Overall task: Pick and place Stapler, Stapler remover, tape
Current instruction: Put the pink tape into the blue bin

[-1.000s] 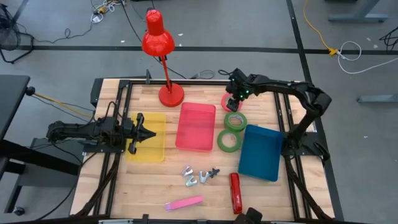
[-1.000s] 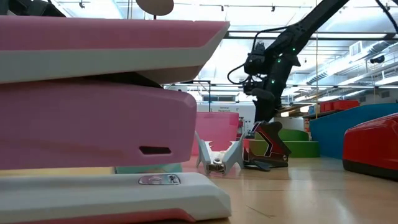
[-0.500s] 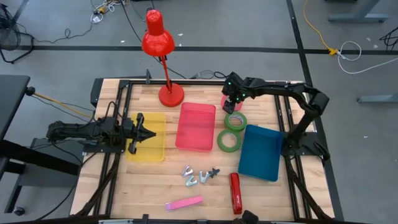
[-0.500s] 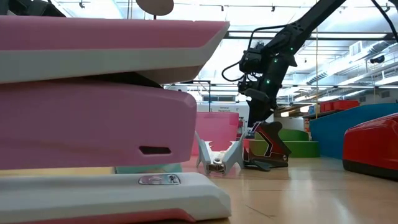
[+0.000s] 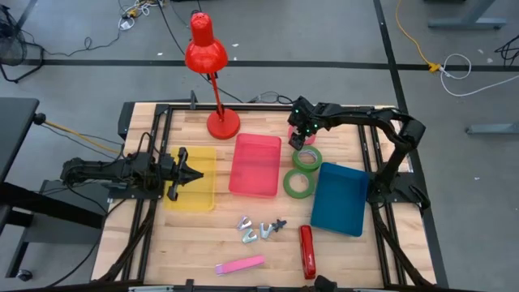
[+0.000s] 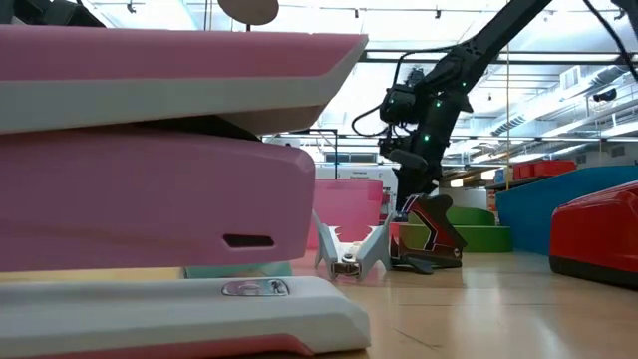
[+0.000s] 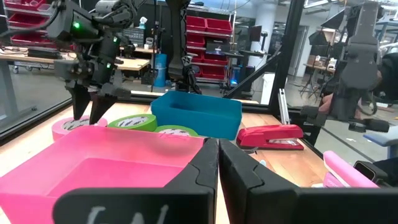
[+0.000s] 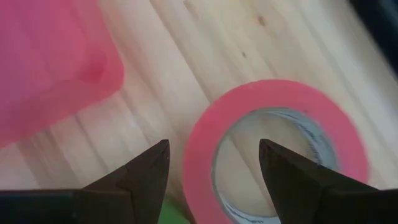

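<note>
Two green tapes (image 5: 302,170) beside pink tape (image 5: 297,132), right tool (image 5: 302,139) spread empty above, left tool (image 5: 188,175) closed.

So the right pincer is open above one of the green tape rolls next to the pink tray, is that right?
Not quite: the right pincer is open above the pink tape roll, not a green one. The right wrist view shows its fingers straddling that roll's rim, next to the pink tray.
</note>
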